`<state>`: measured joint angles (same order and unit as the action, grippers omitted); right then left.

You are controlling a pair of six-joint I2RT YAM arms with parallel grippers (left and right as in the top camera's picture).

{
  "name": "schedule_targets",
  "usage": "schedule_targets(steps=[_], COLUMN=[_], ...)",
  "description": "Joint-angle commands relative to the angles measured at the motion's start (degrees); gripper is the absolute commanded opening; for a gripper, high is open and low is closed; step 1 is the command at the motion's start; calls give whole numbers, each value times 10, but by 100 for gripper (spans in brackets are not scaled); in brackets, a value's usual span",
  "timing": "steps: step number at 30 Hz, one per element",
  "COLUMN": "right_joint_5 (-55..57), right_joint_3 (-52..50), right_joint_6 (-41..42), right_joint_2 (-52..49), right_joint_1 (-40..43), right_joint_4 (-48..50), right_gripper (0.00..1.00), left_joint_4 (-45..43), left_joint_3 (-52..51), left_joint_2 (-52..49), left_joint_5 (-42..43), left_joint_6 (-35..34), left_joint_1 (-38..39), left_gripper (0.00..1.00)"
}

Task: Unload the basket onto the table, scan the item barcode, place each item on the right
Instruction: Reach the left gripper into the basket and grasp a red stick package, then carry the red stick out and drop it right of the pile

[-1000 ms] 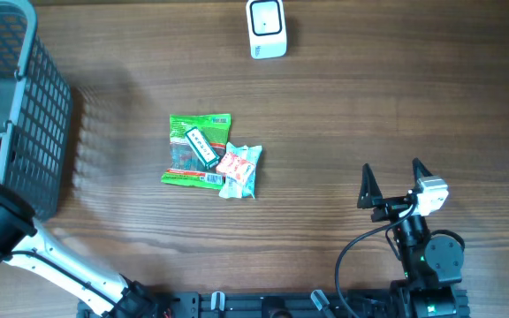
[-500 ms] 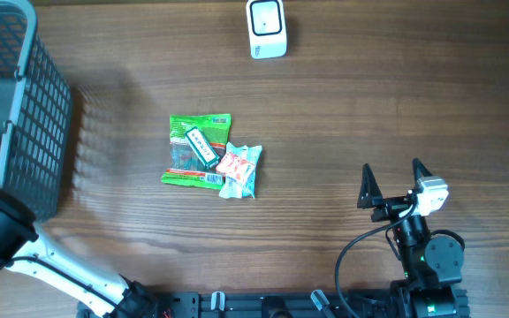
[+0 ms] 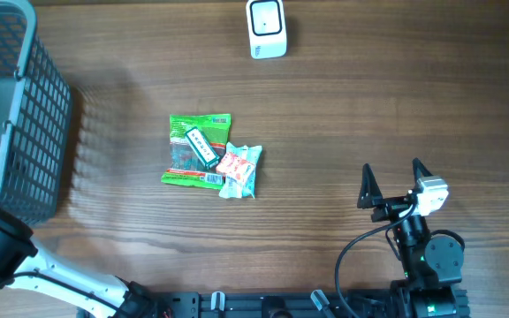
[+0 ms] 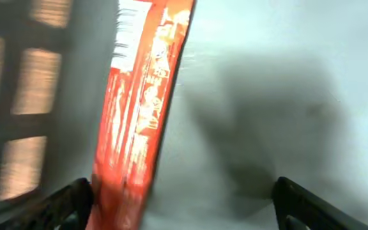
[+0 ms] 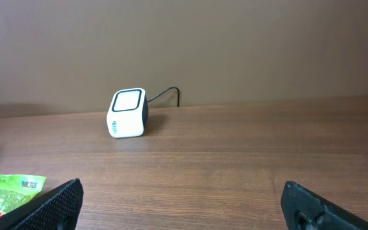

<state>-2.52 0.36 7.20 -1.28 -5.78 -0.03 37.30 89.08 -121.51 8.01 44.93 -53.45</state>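
The left end effector is down inside the grey mesh basket at the left edge of the table. Its fingers stand wide apart and grip nothing. A red packet leans on edge against the basket wall, right beside the left finger, with a white patch that looks like a barcode near its top. Whether the finger touches the packet cannot be told. The reach into the basket suggests this packet is the item being handled. The scanner sits at the far edge of the table, well apart from the basket, with its window facing the arms, so I judge that a barcode held out towards it could be read. The right end effector hovers near the front of the table, open and empty, probably parked clear of the work. In the middle of the table lies a small pile, within reach of either arm. It holds a green packet, a small white-and-green pack resting on top of it, and a red-and-teal packet touching its right edge. In all there is one scanner, one basket, one red packet in the basket, three items in the pile and two arms.
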Motion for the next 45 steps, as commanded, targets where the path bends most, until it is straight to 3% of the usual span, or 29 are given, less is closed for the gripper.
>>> schedule_targets(steps=[1, 4, 7, 12, 13, 14, 15, 17, 22, 25, 31, 34, 38, 42, 45], right_joint_5=[5, 5, 5, 5, 5, 5, 5, 5, 5, 5, 5, 5, 5, 5, 5], right_joint_3=[-1, -1, -1, -1, -1, -1, -1, -1, -1, -1, -1, -1, -1, -1, -1], right_joint_6=[-10, -10, -10, -10, -10, -10, -10, -10, -10, -10, -11, -10, -10, -10, -10], right_joint_2=[2, 2, 2, 2, 2, 2, 2, 2, 2, 2, 2, 2, 2, 2, 2], right_joint_1=[2, 2, 2, 2, 2, 2, 2, 2, 2, 2, 2, 2, 2, 2, 2], right_joint_4=[2, 2, 2, 2, 2, 2, 2, 2, 2, 2, 2, 2, 2, 2, 2], right_gripper=[100, 100, 100, 100, 100, 100, 100, 100, 100, 100, 100, 100, 100, 100, 100], left_joint_4=[31, 38, 36, 20, 20, 19, 18, 16, 27, 72, 113, 121, 230, 377, 373], left_joint_3=[-47, -47, -46, -47, -47, -47, -47, -47, -24, 30, 187, 195, 195, 181, 119], left_joint_2=[-43, -42, -38, -38, -39, -39, -39, -39, -18, 27, 243, 335, 432, 447, 436], left_joint_5=[87, 89, 88, 87, 86, 82, 80, 80, 80, 90, 136, 136, 136, 136, 136], left_joint_6=[-27, -88, -99, -164, -164, -164, -166, -186, -342, -391, -530, -563, -578, -578, -579], left_joint_1=[6, 16, 29, 33, 32, 31, 30, 27, 27, 27, 42, 65, 151, 338, 473], left_gripper=[85, 85, 99, 100, 93, 74, 63, 4, 4, 4, 4, 4, 4, 4, 4])
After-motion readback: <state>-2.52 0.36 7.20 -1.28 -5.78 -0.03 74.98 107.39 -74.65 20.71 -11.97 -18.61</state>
